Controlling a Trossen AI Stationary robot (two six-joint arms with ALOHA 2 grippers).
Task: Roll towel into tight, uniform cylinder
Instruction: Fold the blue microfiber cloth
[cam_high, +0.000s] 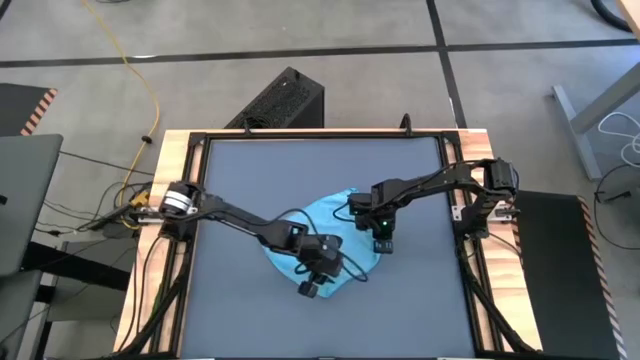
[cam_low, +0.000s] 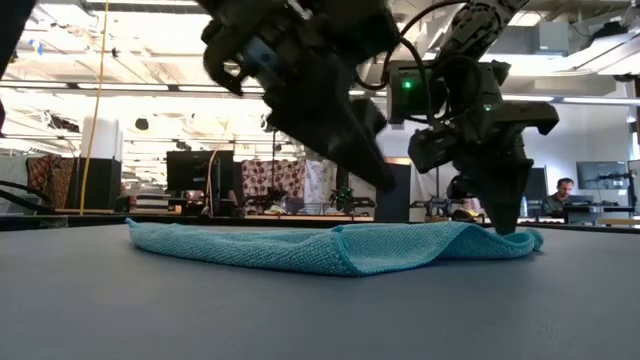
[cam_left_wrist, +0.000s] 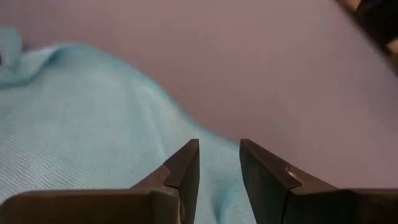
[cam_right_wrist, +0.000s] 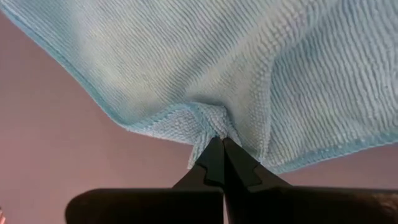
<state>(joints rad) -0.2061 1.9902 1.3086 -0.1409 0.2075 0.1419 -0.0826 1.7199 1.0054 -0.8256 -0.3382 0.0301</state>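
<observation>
The light-blue towel (cam_high: 325, 215) lies crumpled and partly folded over on the dark grey table (cam_high: 240, 180); in the low view (cam_low: 300, 250) it is a low flat heap, not a cylinder. My right gripper (cam_high: 383, 243) stands at the towel's right edge, pointing down, shut on the cloth (cam_right_wrist: 214, 127). My left gripper (cam_left_wrist: 217, 149) is open by a narrow gap and hangs a little above the towel's near part (cam_left_wrist: 93, 143), touching nothing; in the low view (cam_low: 380, 180) its fingertips are clear of the cloth. My right gripper pinches a bunched bit of the towel's edge (cam_right_wrist: 211, 121) between its two shut fingers (cam_right_wrist: 239, 165). The fingers come from above, pointing down (cam_low: 505, 215). The cloth puckers into the pinch, seemingly several layers. The rest of the towel lies slack on the table.
The table has a raised black frame with wooden side rails (cam_high: 165, 200). Bare tabletop lies on all sides of the towel, most of it toward the far edge (cam_high: 320, 160) and the near edge (cam_high: 320, 330). A person (cam_low: 566, 190) sits far off in the room.
</observation>
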